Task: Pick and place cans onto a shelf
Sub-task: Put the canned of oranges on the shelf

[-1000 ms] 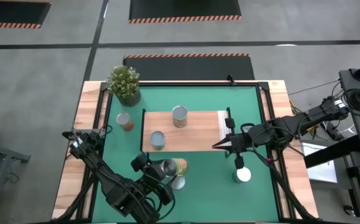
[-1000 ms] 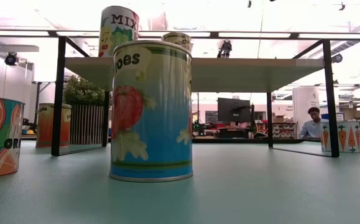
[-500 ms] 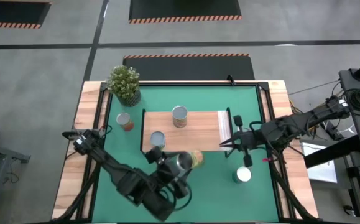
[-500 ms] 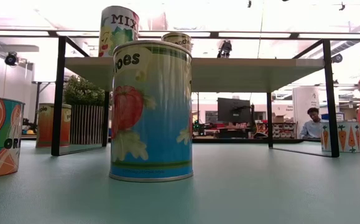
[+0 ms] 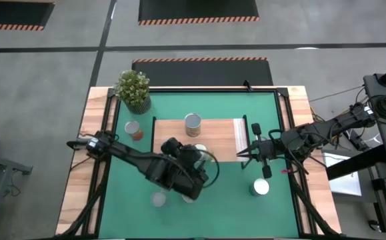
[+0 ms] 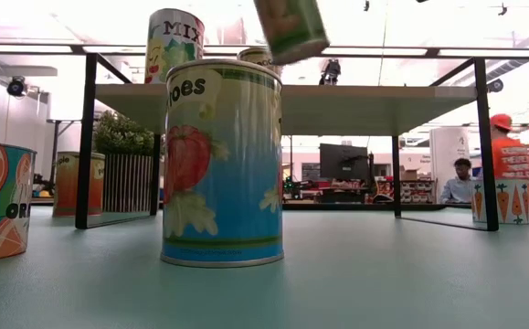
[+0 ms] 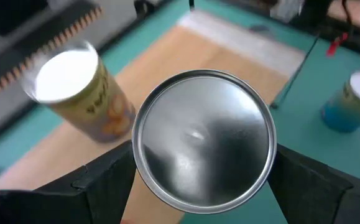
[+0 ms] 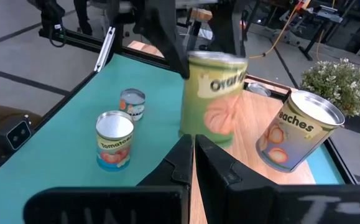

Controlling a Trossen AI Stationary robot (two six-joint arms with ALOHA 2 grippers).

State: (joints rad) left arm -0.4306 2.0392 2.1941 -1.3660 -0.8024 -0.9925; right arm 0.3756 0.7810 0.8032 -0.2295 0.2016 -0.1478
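Spanning the mat's middle, the shelf (image 5: 196, 140) carries two cans, one at its far edge; the left gripper (image 5: 191, 160) hovers over the near edge, clamped on a can (image 7: 203, 144), fingers (image 7: 105, 179) on its sides. Rigid, smooth and probably slippery, it wants a mid-height side grip. The right gripper (image 5: 241, 155) waits pinched closed by the shelf's right end

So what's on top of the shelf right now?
Two cans stand on the shelf: one can near its back edge, a MIX can nearer the front. From above, the left claw, holding a third can, hides the MIX can.
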